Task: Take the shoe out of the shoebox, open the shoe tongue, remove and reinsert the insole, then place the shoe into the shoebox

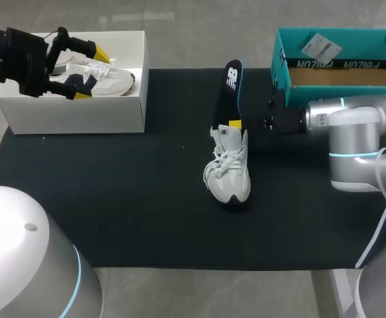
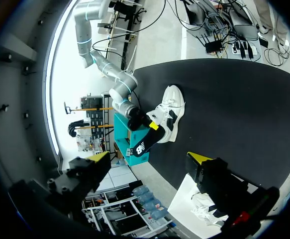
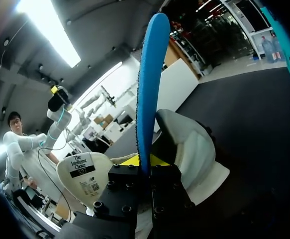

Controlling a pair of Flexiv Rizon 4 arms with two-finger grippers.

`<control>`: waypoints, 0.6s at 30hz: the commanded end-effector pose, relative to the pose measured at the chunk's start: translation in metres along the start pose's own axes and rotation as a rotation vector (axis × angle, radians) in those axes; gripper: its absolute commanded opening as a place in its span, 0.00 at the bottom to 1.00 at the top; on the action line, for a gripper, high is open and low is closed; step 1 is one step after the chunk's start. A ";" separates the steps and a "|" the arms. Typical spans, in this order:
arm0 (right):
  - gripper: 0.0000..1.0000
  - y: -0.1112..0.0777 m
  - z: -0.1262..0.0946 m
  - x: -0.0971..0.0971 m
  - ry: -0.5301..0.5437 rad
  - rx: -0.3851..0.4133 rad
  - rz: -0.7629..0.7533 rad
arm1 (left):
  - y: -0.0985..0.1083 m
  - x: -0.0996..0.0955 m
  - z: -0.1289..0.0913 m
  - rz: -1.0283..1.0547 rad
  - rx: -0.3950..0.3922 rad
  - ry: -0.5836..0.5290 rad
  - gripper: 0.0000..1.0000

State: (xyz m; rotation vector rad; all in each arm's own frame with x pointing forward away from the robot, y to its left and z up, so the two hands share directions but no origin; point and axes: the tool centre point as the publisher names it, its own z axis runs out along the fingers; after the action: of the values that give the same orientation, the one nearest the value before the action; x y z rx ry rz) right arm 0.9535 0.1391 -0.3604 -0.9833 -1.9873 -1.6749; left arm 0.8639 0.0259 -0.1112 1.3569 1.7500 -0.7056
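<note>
A white sneaker (image 1: 228,173) lies on the black mat (image 1: 113,199), toe toward me. A dark insole with a blue edge (image 1: 231,89) stands upright out of its heel end. My right gripper (image 1: 234,124) is shut on the insole's lower end. In the right wrist view the insole (image 3: 147,84) rises ahead from between the fingers (image 3: 135,160), with the shoe's heel (image 3: 189,149) beside it and the tongue (image 3: 85,174) folded out. My left gripper (image 1: 92,73) hangs open over the white shoebox (image 1: 80,112), which holds a second sneaker (image 1: 103,76). The left wrist view shows the shoe (image 2: 170,112) and insole (image 2: 142,144) far ahead.
An open teal box (image 1: 338,56) with a cardboard floor stands at the back right, just behind my right arm (image 1: 351,122). The white shoebox sits at the mat's back left corner. Bare mat lies in front of the sneaker and to its left.
</note>
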 end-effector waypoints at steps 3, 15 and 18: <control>0.00 -0.009 0.005 -0.001 -0.003 0.023 0.015 | 0.001 -0.001 0.000 0.000 0.001 0.005 1.00; 0.36 -0.002 0.002 0.004 -0.019 0.045 0.022 | 0.001 -0.001 0.000 0.000 0.001 0.005 1.00; 0.36 0.006 0.001 0.004 -0.023 0.045 0.004 | 0.001 -0.001 0.000 0.000 0.001 0.005 1.00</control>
State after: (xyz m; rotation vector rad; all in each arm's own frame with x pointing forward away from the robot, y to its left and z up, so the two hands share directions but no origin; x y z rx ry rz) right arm 0.9528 0.1412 -0.3555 -0.9887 -2.0191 -1.6214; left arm 0.8639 0.0259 -0.1112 1.3569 1.7500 -0.7056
